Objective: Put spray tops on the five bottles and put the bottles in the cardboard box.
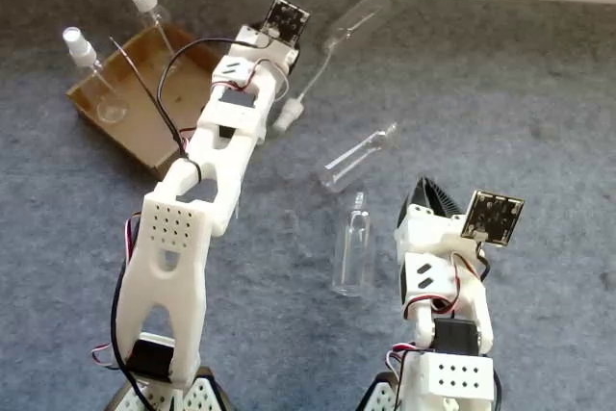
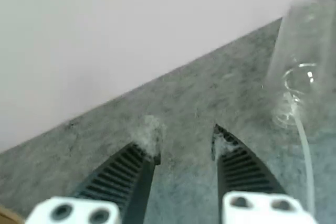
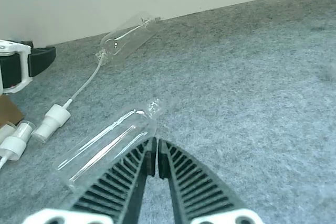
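Roughly by size: cardboard box [image 1: 130, 127], far left, two topped bottles [image 1: 101, 93] standing inside. Three loose bottles [image 1: 351, 249] on carpet [image 1: 539, 93] (light, slick, probably brittle): grasp mid-barrel. Spray tops near the box. Also left gripper [image 2: 185, 148] spread, right gripper [image 3: 156, 148] pressed together, both empty.

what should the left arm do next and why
Probably swing the open left gripper sideways onto the lying clear plastic bottle and close. Its jaws hold nothing, the bottle sits off to one side of them, and its white spray top lies well out of the neck, not seated.
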Controlling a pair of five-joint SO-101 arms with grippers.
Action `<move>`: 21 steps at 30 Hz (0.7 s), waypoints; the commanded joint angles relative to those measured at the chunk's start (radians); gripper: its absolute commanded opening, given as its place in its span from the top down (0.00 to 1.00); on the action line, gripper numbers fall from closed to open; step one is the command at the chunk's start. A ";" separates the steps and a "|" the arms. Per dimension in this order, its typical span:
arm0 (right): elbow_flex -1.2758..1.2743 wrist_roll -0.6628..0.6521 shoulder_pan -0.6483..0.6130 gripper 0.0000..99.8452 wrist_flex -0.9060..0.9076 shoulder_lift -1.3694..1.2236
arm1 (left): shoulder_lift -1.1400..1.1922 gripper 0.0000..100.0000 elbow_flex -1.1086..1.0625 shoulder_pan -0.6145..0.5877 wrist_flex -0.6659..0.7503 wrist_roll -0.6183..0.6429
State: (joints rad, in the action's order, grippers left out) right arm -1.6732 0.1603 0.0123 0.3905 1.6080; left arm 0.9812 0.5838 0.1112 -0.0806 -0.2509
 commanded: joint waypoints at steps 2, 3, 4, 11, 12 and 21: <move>-0.051 0.008 -0.010 1.00 -0.022 0.013 | -0.025 0.88 0.041 0.016 -0.083 -0.011; -0.051 0.008 -0.010 1.00 -0.022 0.013 | -0.025 0.88 0.042 0.018 -0.112 -0.011; -0.051 0.008 -0.010 1.00 -0.022 0.013 | -0.028 0.88 0.044 0.018 -0.140 -0.011; -0.051 0.008 -0.010 1.00 -0.022 0.013 | -0.035 0.88 0.045 0.012 -0.210 -0.008; -0.051 0.008 -0.010 1.00 -0.022 0.013 | -0.035 0.88 0.045 0.012 -0.210 -0.008; -0.051 0.008 -0.010 1.00 -0.022 0.013 | -0.111 0.88 0.056 0.018 -0.216 -0.006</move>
State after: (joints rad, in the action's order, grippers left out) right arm -1.6732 0.1603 0.0123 0.3905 1.6080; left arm 0.9812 0.5838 0.1112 -0.2923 -0.2509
